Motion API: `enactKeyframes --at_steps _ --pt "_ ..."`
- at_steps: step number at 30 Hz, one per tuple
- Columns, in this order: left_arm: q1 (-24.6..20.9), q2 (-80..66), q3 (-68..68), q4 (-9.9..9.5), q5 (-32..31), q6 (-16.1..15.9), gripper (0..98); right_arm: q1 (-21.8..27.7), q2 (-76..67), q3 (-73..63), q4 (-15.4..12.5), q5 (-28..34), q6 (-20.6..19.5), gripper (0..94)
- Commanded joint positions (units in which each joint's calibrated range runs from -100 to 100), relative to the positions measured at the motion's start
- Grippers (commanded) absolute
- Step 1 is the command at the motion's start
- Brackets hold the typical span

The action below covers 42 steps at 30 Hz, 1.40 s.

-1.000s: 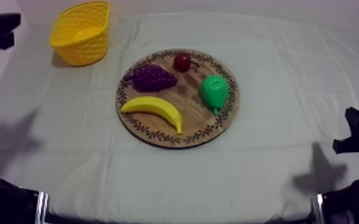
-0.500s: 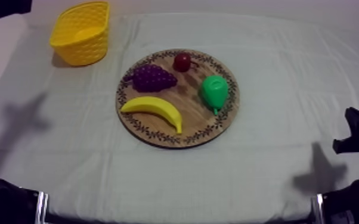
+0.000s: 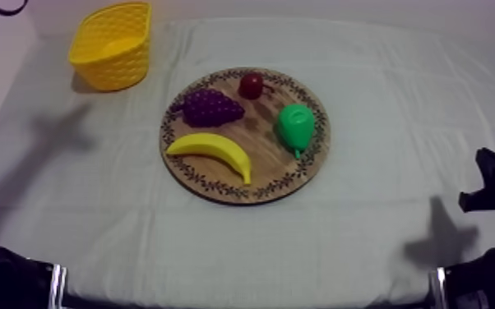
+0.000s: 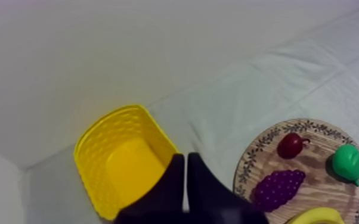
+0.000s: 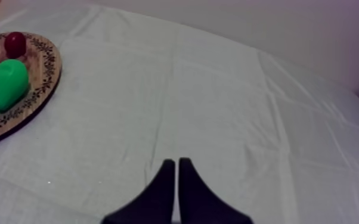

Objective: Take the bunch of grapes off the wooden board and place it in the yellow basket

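At the near right side of the bench my right hand [image 5: 176,162] hangs over bare grey-white cloth [image 3: 366,230], fingers pressed together on nothing, with the round wooden board [image 3: 242,192] off to one side and well apart from it. Moving in to the middle of the bench, the board sits flat with all four toy fruits on it. The banana [image 3: 210,152] is nearest, lying across the front left part. The pear [image 3: 295,125] is on the right, stem end pointing toward the near rim. The bunch of grapes [image 3: 210,107], which is what the task is after, lies on the board just behind the banana, on the left side near the patterned rim. The small red fruit [image 3: 252,85] is just beside it at the far rim. Way back in the far left corner the yellow basket [image 3: 113,45] stands upright on the cloth, well apart from the board. My left hand [image 4: 186,156] is up above there, fingers pressed together into a narrow wedge with nothing in them, its tip high above the table and well clear of the basket's rim.
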Motion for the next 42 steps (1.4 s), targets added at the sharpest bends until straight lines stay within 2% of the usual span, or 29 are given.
enactKeyframes --at_steps 1,8,16,26,35,42 --pt "0.3 2.4 -1.3 -0.03 0.1 0.1 0.0 0.0 0.0 0.0 0.0 0.0 0.0 0.5" --pt "2.1 6.9 -3.4 -0.04 0.1 0.0 0.0 0.0 0.0 0.0 0.0 0.0 0.0 0.5" --pt "5.8 9.6 -5.3 0.07 4.3 -3.8 0.0 0.0 0.0 0.0 0.0 0.0 0.0 0.5" --pt "11.0 13.8 -14.7 0.86 17.5 -11.3 0.0 0.0 0.0 0.0 0.0 0.0 0.0 0.5" --pt "12.3 19.6 -20.4 2.84 28.5 -15.6 0.0 0.0 0.0 0.0 0.0 0.0 0.0 0.5" --pt "12.0 22.4 -22.7 3.05 34.0 -17.1 0.0 0.0 0.0 0.0 0.0 0.0 0.0 0.5"
